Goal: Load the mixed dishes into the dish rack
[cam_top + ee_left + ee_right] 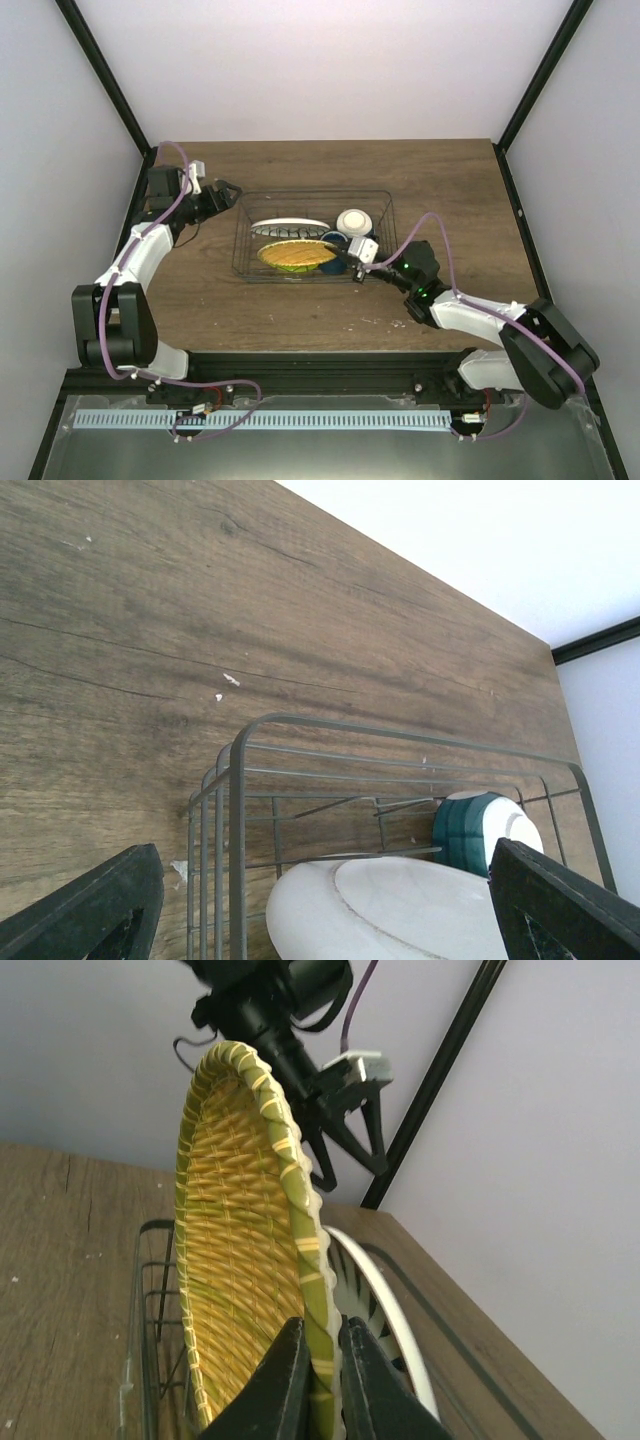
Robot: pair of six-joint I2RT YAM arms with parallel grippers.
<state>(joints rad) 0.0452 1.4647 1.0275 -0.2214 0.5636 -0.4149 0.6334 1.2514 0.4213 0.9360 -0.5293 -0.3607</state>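
Stretching across the whole scene is the wooden worktop (200, 300), and sitting at its middle is the wire dish rack (240, 240), see-through and low-walled. All four dishes are showing inside its wires.

Biggest of them, the lime-green plate (293, 256) is standing tilted on its edge along the near side of the rack, its woven yellow-orange upper side facing the right wrist camera (240, 1260). Just behind it the white plate with black radial stripes (290, 224) is leaning on edge too; the two are lying close, and I cannot tell whether they are touching. From the left wrist view that white plate (400, 910) is showing its plain pale back.

Over at the rack's far right, the small cream bowl (353, 221) is resting on its side, its white side pointing toward the left arm. The dark blue mug (333, 240) is peeking out between the bowl and the green plate, mostly hidden.

The right gripper (322, 1335) is pinching the green plate's rim, fingers narrowed tight on it. The left gripper (228, 193) is hovering by the rack's far left corner, jaws spread wide and holding nothing.
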